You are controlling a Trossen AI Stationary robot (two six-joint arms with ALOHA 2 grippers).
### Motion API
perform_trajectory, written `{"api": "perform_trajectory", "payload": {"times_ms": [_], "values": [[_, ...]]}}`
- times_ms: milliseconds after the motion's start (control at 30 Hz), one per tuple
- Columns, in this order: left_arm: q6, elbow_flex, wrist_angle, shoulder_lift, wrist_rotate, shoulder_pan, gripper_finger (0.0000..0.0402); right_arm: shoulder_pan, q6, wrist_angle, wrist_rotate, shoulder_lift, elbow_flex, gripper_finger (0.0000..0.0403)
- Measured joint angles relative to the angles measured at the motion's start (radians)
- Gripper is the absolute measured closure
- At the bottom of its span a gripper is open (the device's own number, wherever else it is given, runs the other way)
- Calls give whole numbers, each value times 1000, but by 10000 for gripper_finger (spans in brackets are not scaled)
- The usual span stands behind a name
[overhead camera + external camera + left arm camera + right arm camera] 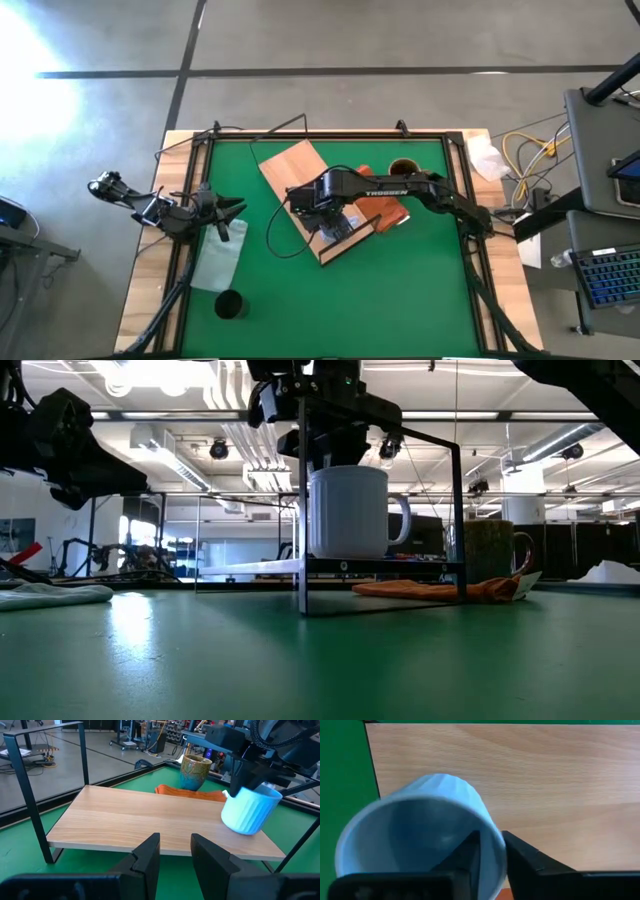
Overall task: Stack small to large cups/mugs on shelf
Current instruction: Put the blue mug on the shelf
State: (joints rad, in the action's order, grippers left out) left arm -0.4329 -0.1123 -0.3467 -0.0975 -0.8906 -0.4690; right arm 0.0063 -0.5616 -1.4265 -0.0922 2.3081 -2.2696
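The right gripper (490, 852) was over the near end of the shelf (290, 165), its fingers pinching the rim of the blue mug (415, 830), one finger inside the wall and one outside. In the left wrist view the blue mug (250, 810) hung tilted at the shelf's (150, 822) far end; whether its base touched the board could not be told. In the low view the blue mug (348, 510) appeared upright at board level, handle toward the brown mug (490, 550).

The brown mug (402, 168) stood on the green table (400, 290) just beside the shelf, next to an orange cloth (385, 210) partly under the right arm. The black cup (229, 305) stood on the table near the front left corner, well apart from the shelf.

The left gripper (232, 207) waited at the table's left edge above a pale bag (218, 258), pointing at the shelf. Its fingers (150, 852) were slightly parted and held nothing.
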Motion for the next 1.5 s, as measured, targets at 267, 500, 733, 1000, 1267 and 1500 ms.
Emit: {"api": "perform_trajectory", "payload": {"times_ms": [267,500,733,1000,1267,1500], "values": [[0,0,0,0,0,0,306,0,29,4,-20,-7,-15,294],[0,0,0,0,0,0,306,9,126,12,-34,-68,-78,290],[0,0,0,0,0,0,306,14,238,-60,-14,-143,-78,279],[0,0,0,0,0,0,306,25,607,15,120,-316,-78,271],[0,-1,0,1,-15,0,306,19,920,-150,-102,-463,-78,298],[-4,11,427,-11,-86,1,306,4,1109,-154,-88,-523,54,364]]}}
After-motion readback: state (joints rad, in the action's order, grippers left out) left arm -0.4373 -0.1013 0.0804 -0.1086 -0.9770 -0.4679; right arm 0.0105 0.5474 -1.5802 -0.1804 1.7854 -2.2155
